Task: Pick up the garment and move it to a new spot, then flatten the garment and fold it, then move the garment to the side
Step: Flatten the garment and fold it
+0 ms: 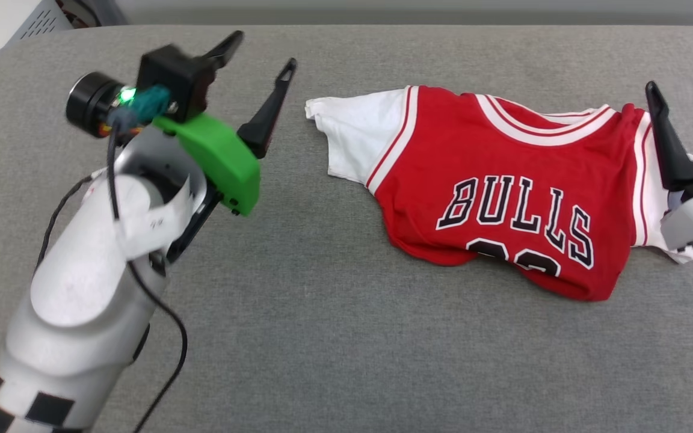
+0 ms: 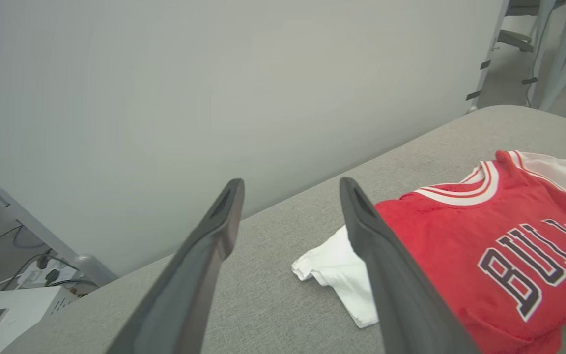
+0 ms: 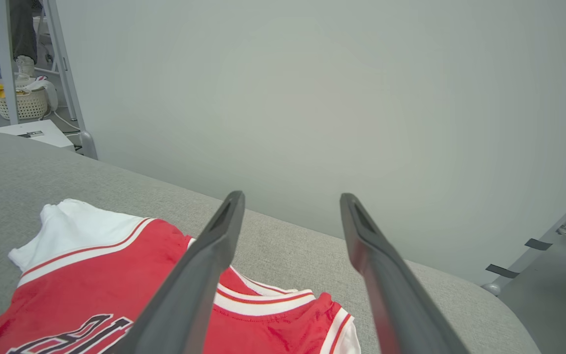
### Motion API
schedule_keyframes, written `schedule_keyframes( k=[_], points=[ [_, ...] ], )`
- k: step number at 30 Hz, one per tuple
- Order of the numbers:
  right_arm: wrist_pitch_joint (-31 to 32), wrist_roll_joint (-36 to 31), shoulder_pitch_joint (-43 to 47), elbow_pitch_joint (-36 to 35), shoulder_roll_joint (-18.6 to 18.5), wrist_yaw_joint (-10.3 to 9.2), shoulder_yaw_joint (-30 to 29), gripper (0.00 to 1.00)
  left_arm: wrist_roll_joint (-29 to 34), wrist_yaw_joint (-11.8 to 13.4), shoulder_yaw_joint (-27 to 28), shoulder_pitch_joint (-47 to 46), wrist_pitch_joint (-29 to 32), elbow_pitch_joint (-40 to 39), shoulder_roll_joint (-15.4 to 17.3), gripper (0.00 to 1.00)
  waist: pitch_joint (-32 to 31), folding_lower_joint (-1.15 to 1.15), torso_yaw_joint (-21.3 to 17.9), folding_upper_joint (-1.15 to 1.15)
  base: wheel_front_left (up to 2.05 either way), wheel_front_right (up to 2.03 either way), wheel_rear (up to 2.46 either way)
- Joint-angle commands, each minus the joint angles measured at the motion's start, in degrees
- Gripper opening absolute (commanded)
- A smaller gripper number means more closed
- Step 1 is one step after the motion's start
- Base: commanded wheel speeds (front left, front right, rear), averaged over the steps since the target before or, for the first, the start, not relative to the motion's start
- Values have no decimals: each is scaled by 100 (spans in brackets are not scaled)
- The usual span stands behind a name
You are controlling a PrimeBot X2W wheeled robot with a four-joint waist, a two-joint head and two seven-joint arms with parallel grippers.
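A red basketball jersey with white sleeves and black "BULLS" lettering lies rumpled right of centre on a grey fabric-covered desk. The left pincer hovers spread wide and empty at upper left. The right pincer, also spread and empty, is at the right edge by the jersey's sleeve.

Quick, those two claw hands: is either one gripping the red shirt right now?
Left gripper: open, empty, beside the garment.
Right gripper: open, empty, by the garment's other sleeve.

One garment, one left end effector, one right end effector
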Motion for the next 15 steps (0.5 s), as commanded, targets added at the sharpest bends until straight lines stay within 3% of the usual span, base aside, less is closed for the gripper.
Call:
schedule_keyframes(
  k=[1, 9, 15],
  points=[
    [36, -47, 177, -163, 67, -4, -32, 100, -327, -15, -275, -297, 298, 47, 132, 100, 10, 0, -86, 37, 0, 0, 0],
    [196, -175, 625, -715, 261, -4, 33, 100, -2087, -16, -2222, -1625, 2430, 316, 501, 100, 235, 0, -367, 37, 0, 0, 0],
    [206, -138, 516, -803, 332, -4, 201, 100, -2783, -16, -3378, -2490, 3358, 631, 654, 100, 599, 0, -647, 37, 0, 0, 0]
  ],
)
